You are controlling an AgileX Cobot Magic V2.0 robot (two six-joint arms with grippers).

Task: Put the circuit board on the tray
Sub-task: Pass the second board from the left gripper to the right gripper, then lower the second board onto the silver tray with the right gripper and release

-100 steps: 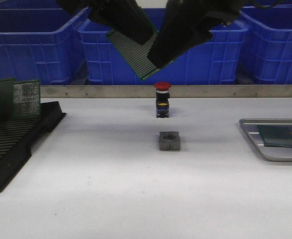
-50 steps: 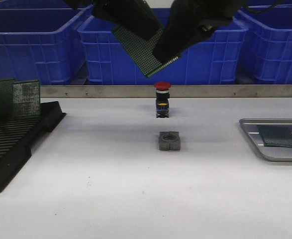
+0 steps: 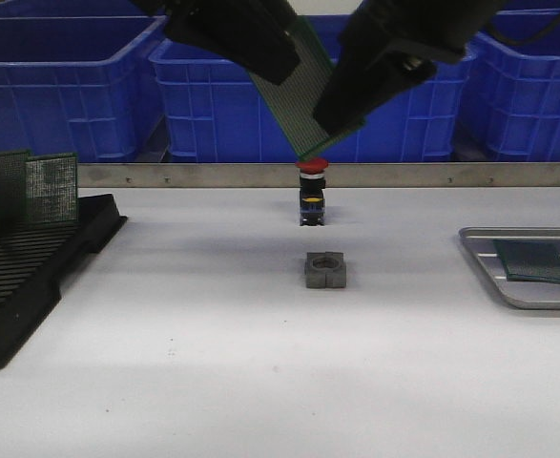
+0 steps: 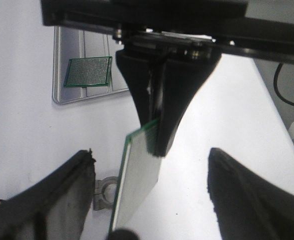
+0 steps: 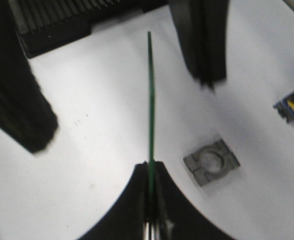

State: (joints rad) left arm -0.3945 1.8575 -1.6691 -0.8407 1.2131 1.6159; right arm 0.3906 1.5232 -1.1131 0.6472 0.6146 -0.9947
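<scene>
Red button [image 3: 311, 191], grey block [image 3: 324, 270] mid-table; bare table [image 3: 413, 315] toward tray [image 3: 494, 277].

Both arms run off the top of the front view, so the left claw [image 3: 260, 43] and the right claw [image 3: 356, 95] hide only parts of the circuit board [image 3: 303, 100] between them. The tray [image 3: 508, 286] by the right edge of the counter [image 3: 213, 334] is cut off by the side of the picture. In the right wrist view the black rack [image 5: 61, 20] is blurry and its slots are hard to make out.
</scene>
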